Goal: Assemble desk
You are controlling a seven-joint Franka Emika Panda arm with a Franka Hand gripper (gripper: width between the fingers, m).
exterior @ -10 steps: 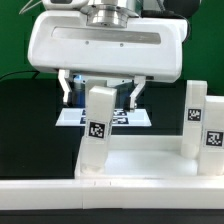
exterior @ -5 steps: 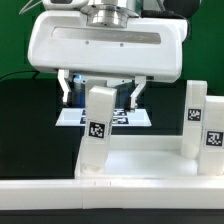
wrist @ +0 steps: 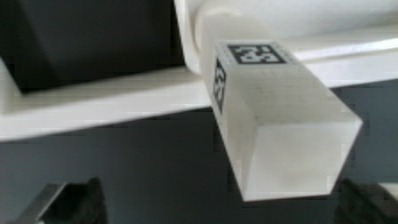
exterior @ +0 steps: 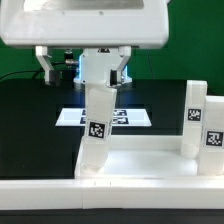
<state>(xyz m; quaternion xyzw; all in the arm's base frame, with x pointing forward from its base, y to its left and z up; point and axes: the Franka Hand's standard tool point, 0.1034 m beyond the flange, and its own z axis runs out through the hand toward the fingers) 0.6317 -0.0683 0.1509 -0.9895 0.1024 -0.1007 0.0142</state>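
Note:
The white desk tabletop (exterior: 140, 160) lies flat with its raised rim toward me. One white tagged leg (exterior: 97, 122) stands in its near corner socket, leaning a little. Two more tagged legs (exterior: 195, 112) (exterior: 213, 138) stand at the exterior view's right. My gripper (exterior: 85, 70) hangs above the leaning leg, open, with its fingers spread wide on either side of the leg's top and not touching it. In the wrist view the leg (wrist: 276, 120) rises toward the camera between the dark fingertips (wrist: 68, 205), closer to one of them, with the gripper (wrist: 222, 208) open and the tabletop (wrist: 107, 95) blurred behind.
The marker board (exterior: 68, 117) lies on the black table behind the leaning leg. A long white bar (exterior: 60, 195) runs across the front of the exterior view, against the tabletop's near edge.
The gripper has risen and shifted toward the exterior view's left, still open. The leaning leg stays where it was in the socket.

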